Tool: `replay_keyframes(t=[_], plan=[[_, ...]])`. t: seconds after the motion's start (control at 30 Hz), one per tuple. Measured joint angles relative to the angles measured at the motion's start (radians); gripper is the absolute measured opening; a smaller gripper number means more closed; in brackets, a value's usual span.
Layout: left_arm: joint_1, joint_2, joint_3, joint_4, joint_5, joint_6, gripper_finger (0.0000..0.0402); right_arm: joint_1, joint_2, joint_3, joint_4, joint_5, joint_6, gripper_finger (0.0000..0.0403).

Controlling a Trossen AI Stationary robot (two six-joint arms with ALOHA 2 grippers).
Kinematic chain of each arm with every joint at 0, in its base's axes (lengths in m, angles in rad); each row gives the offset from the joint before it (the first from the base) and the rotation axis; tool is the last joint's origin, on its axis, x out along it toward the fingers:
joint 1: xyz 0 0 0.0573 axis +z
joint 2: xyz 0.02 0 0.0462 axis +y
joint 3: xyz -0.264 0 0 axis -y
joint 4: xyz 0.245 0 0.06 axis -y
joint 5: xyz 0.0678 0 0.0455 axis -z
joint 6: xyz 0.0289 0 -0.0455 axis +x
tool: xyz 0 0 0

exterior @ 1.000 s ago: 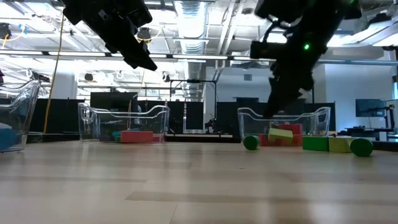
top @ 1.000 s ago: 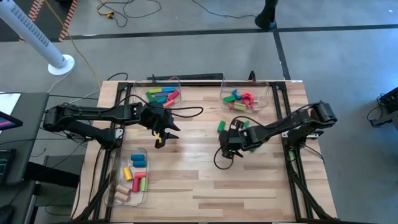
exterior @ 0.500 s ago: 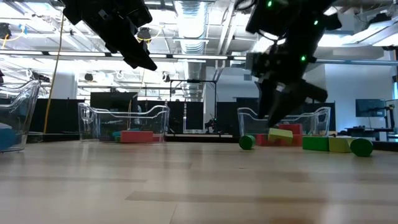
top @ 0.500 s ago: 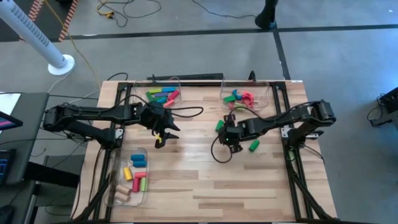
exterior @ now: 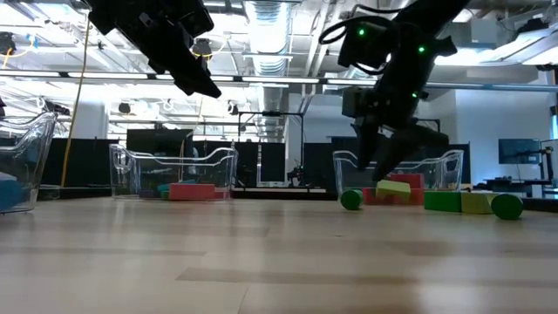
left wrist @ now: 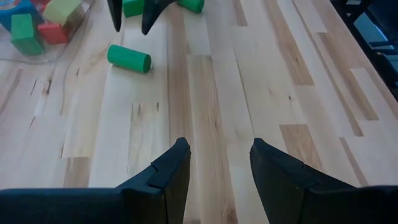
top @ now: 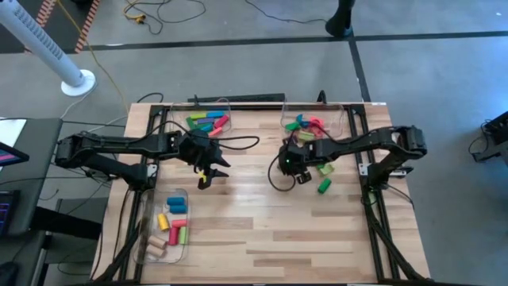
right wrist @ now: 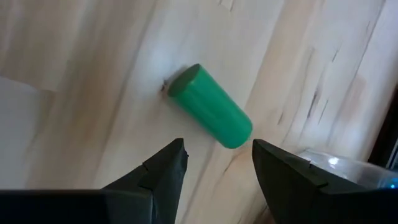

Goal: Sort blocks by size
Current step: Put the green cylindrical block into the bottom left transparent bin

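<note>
A green cylinder block point(right wrist: 210, 116) lies on its side on the bare wood, also in the low view point(exterior: 350, 200). My right gripper point(right wrist: 214, 149) hangs open just above and beside it point(top: 287, 165), fingers slanting down and touching nothing. More green blocks point(top: 323, 186) lie loose to its right. Left of the table's middle, my left gripper point(left wrist: 214, 146) hovers open and empty above the table point(top: 208, 173). Other blocks lie in the clear bins.
Two clear bins stand at the far edge, one at the left point(top: 208, 121) and one at the right point(top: 313, 125), both with blocks inside. A third bin point(top: 171, 226) with several blocks sits near the front left. Bare wood point(top: 262, 230) spreads across the near middle.
My right gripper has swung from the table's middle toward the far edge and a little left, to the green cylinder. It has rolled about its pointing line and its fingers have spread apart. The loose green blocks on its right now show uncovered.
</note>
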Motion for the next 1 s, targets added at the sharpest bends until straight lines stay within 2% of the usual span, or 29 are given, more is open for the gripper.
replay_keyframes(t=[0.23, 0.53, 0.7, 0.83, 1.0], plan=[[0.0, 0.0, 0.001, 0.019, 0.0, 0.0, 0.0158, -0.05, 0.035, 0.012, 0.054, -0.082, -0.072, 0.0224], [0.0, 0.001, 0.001, 0.015, -0.003, -0.001, 0.0158, -0.04, 0.254, 0.171, -0.064, -0.082, -0.162, 0.0224], [-0.001, 0.001, 0.001, 0.01, -0.004, -0.001, 0.0158, -0.065, 0.31, 0.259, -0.147, -0.078, -0.165, 0.0222], [-0.001, 0.001, 0.001, 0.007, -0.004, 0.0, 0.0158, -0.088, 0.309, 0.275, -0.206, -0.079, -0.136, 0.0204], [-0.001, 0.001, 0.001, 0.007, -0.004, 0.007, 0.0158, -0.102, 0.298, 0.276, -0.209, -0.114, -0.068, 0.0155]])
